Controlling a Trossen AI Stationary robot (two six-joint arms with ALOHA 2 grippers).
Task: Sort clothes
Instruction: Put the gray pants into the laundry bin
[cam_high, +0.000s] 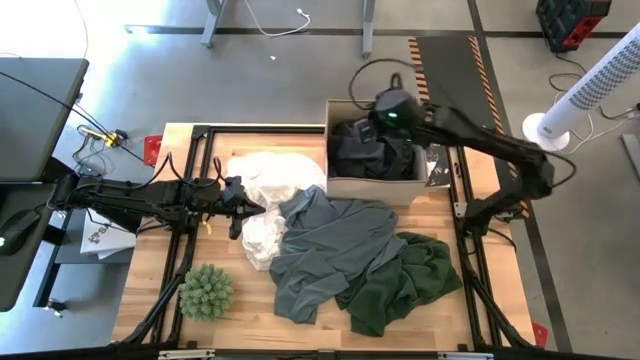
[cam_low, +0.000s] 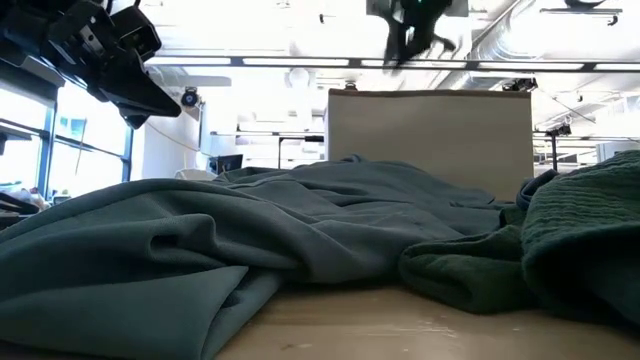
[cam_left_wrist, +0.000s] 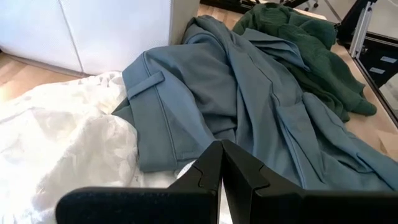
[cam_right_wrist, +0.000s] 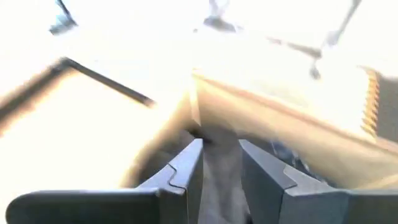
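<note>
Wooden table (cam_high: 150, 290), holding sorted and unsorted clothes. Cardboard box (cam_high: 375, 186) at the table's far edge: contains a black garment (cam_high: 362, 150). Right gripper (cam_high: 383, 118): positioned over the box interior, above the black garment; its fingers (cam_right_wrist: 186, 171) stand partly apart in the right wrist view, with something pale and blurred between them, and whether they grasp anything cannot be told. Left gripper (cam_high: 238, 208): at the table's left side, beside the white garment (cam_high: 272, 178), fingers (cam_left_wrist: 208, 171) clenched together on nothing. Grey garment (cam_high: 325, 250): spread across the table centre, overlapping the white garment's edge. Dark green garment (cam_high: 405, 280): crumpled just right of the grey one, touching it. Spiky green ball (cam_high: 206, 290): near the front left corner, apart from the clothes.
</note>
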